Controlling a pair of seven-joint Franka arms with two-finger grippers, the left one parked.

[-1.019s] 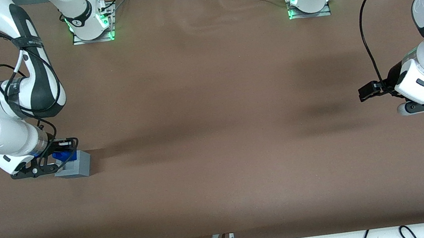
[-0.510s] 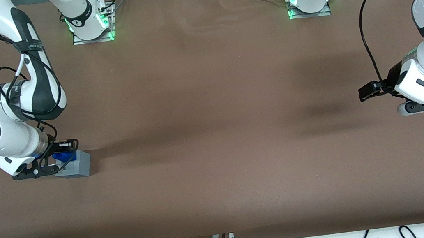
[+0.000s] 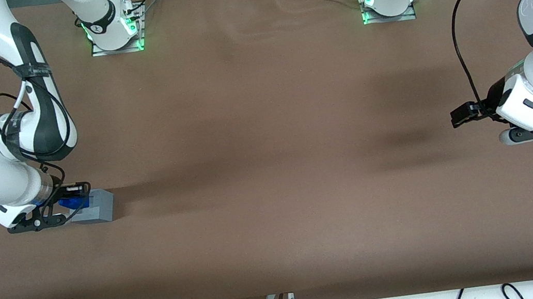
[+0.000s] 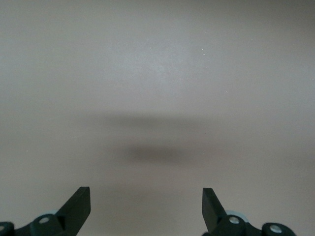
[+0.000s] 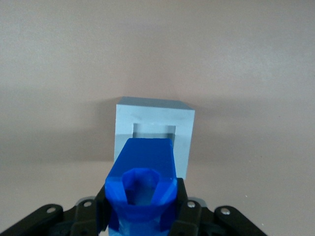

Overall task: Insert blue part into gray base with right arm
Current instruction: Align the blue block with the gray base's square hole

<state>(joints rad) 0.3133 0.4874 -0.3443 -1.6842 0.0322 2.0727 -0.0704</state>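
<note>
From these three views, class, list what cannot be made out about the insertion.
- Front view: the gripper and wrist cover the gray base's recess.
- Right wrist view: the blue part hides most of the recess; its lower end is covered.
- Left wrist view: shows neither.

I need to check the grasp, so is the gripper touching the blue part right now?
Touching. The right wrist view shows the gripper with its fingers pressed against both sides of the blue part, held above the gray base.

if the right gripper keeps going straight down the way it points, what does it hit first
Probably the gray base: the gripper, shut on the blue part, points at its recess, so the part would likely meet the base first.
</note>
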